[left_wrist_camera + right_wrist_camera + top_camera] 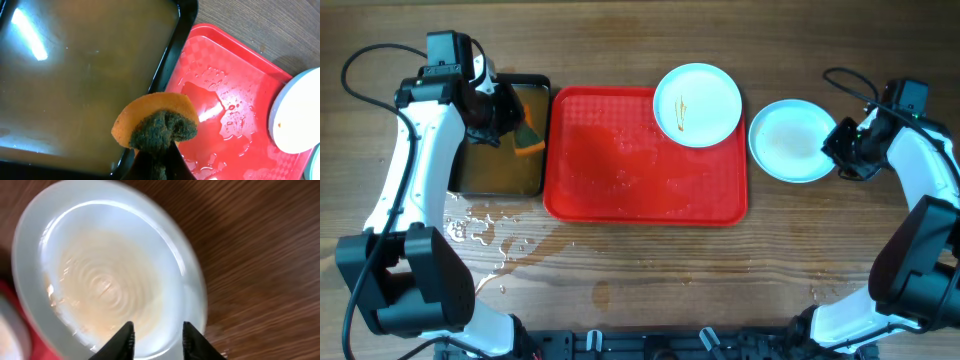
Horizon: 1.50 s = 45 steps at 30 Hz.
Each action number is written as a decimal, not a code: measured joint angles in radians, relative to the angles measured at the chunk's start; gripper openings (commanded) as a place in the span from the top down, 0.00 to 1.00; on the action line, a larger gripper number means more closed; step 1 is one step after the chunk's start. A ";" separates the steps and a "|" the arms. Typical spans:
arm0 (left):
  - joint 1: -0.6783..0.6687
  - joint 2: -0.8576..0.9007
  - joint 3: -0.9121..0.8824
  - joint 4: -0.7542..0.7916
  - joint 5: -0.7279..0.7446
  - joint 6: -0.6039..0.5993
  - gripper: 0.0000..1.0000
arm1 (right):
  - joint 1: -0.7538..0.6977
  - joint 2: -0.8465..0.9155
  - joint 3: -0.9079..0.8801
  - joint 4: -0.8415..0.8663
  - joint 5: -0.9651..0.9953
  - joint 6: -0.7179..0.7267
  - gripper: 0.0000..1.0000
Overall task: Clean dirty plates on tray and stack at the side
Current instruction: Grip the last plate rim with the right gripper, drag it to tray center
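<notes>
The left end effector (160,161) is clamped on the orange sponge (155,125) over the black pan (176,55), left of the tray (620,170); the right end effector (156,332) stands part open and empty at the edge of a plate (110,280) on the bench (620,280) just right of the tray. One streaked dirty plate (697,104) overhangs the tray's far right corner; on that wet surface a hard scrub could slide it off
</notes>
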 measured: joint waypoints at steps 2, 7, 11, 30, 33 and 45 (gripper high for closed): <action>0.000 0.000 0.000 0.000 0.000 0.000 0.96 | 0.020 -0.008 0.032 -0.027 -0.055 -0.028 0.37; 0.000 0.000 0.000 0.010 0.000 0.000 0.96 | 0.127 -0.024 0.139 -0.055 -0.102 -0.074 0.31; -0.001 0.000 0.000 0.009 0.000 0.000 0.96 | 0.250 -0.032 0.175 -0.019 -0.114 -0.082 0.31; -0.034 0.000 0.000 0.064 0.000 0.000 0.96 | 0.464 0.068 0.178 0.053 0.010 -0.021 0.29; -0.034 0.000 0.000 0.064 0.000 0.000 0.96 | 0.464 0.074 0.178 0.053 0.010 -0.021 0.30; -0.035 0.000 0.000 0.064 0.000 0.000 0.96 | 0.501 0.154 0.180 0.080 0.040 -0.018 0.35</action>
